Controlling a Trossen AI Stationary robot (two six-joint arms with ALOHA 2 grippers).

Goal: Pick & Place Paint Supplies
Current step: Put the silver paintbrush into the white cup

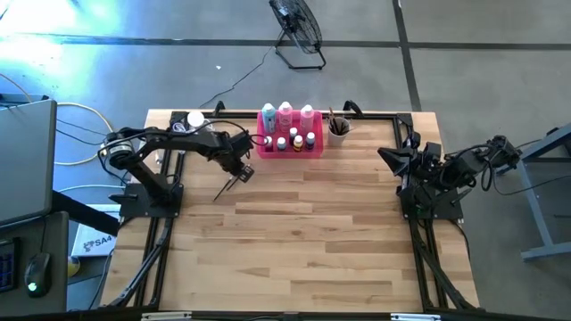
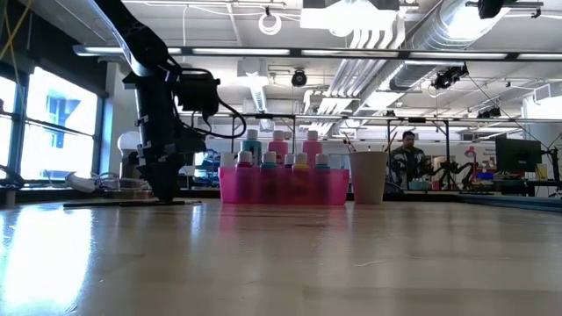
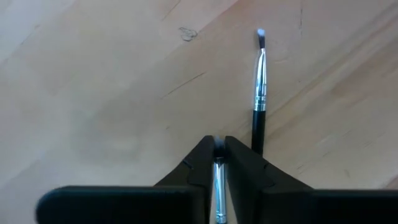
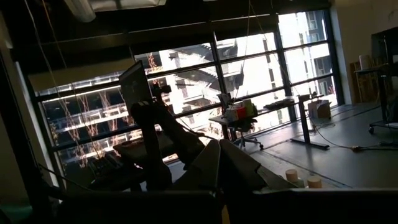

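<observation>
Paintbrushes are the only loose supplies I can spot outside the pink tray (image 1: 314, 152), lying on the wood to its left. Left gripper (image 1: 241, 171) sits low over one, fingers closing around the bristle end. Bottles (image 1: 285, 114) stand in the tray already, more brushes in the cup (image 1: 338, 132) just right of it. Right gripper (image 1: 390, 157) is parked farther right, shut and empty. Looks nearly done to me.

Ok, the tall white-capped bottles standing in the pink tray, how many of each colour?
Tall teal bottle: 1
Tall pink bottles: 2
Total: 3, all upright in the back row of the pink tray.
</observation>
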